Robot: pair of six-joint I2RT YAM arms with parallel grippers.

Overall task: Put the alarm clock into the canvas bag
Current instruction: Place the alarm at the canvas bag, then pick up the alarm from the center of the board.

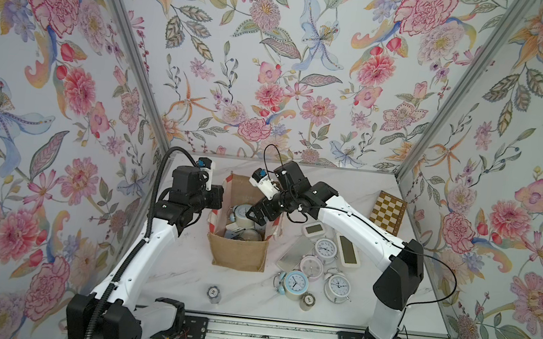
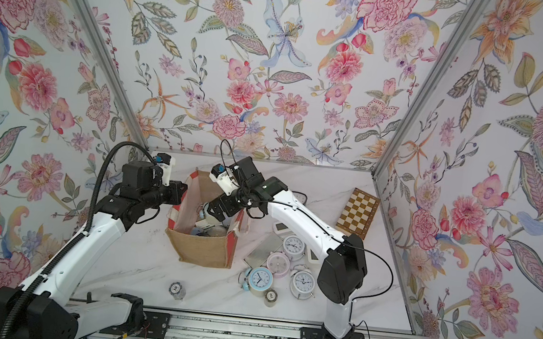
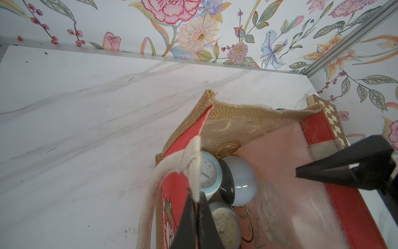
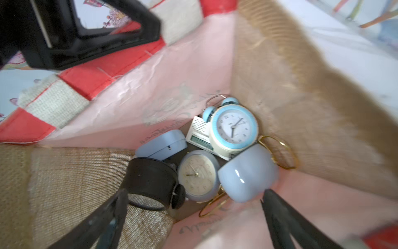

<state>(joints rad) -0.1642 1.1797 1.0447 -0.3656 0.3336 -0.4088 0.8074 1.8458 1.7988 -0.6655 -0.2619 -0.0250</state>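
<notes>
In both top views the white right arm [image 1: 354, 220] hides the tan burlap bag's [image 1: 237, 252] three o'clock rim; the right wrist view blurs.

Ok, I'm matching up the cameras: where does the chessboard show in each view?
In a top view: the chessboard lies flat, right of the canvas bag and farther back.
In a top view: same place, right of the bag.
Left wrist: only a checkered edge strip shows, past the bag's far corner.
Right wrist: not in it.
Shared landmark: the canvas bag, whose burlap wall shows in the right wrist view too.
</notes>
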